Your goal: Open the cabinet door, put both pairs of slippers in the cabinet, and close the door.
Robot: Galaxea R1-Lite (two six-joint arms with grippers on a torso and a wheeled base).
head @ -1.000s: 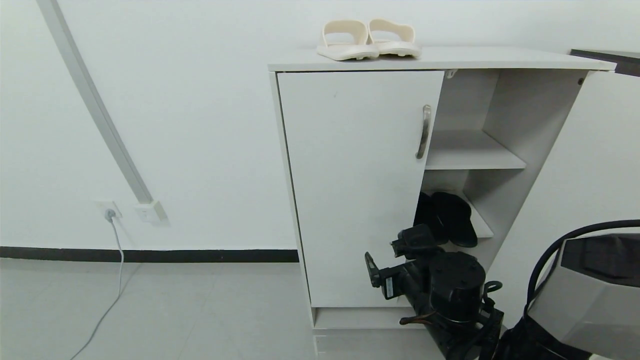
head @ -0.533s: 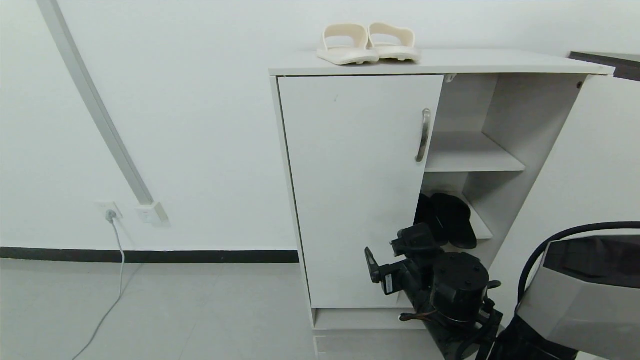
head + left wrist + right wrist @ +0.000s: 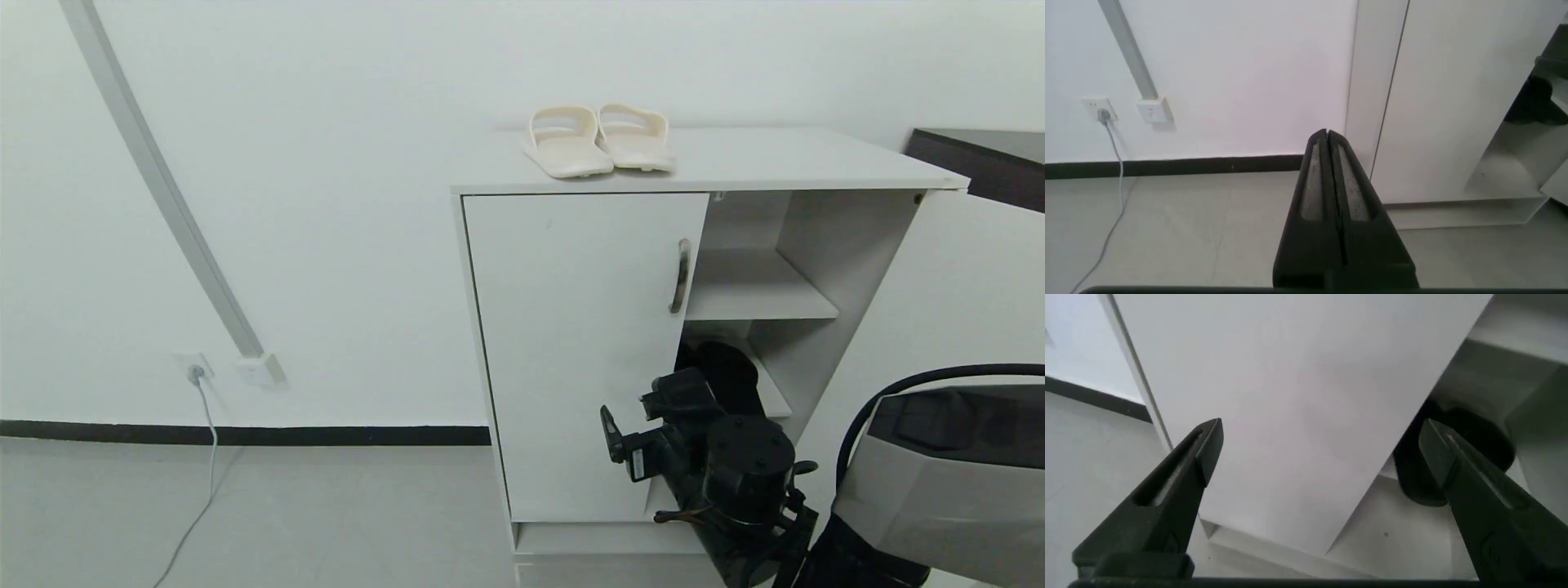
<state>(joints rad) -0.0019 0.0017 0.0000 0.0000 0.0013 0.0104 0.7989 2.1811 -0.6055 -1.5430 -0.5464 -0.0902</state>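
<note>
A pair of cream slippers [image 3: 600,140] lies on top of the white cabinet [image 3: 735,175]. Its left door [image 3: 580,343] is shut and its right door [image 3: 939,302] stands wide open. A pair of black slippers [image 3: 722,367] rests on the lower shelf inside, partly hidden by the left door. My right gripper [image 3: 642,415] is open and empty, low in front of the left door's edge. In the right wrist view the right gripper [image 3: 1323,441] faces the door [image 3: 1306,400], with the black slippers [image 3: 1413,480] beyond. My left gripper [image 3: 1327,143] is shut on nothing and points at the wall left of the cabinet [image 3: 1454,98].
The upper shelf [image 3: 759,298] behind the open door is bare. A metal handle [image 3: 679,276] sits on the left door. A wall socket with a plugged cable [image 3: 196,374] and a slanted grey conduit [image 3: 155,180] are left of the cabinet. Dark furniture [image 3: 980,159] stands at the right.
The head camera has moved, so the whole cabinet sits lower in the picture and more of its top shows. The right gripper stays open at the same spot by the door.
</note>
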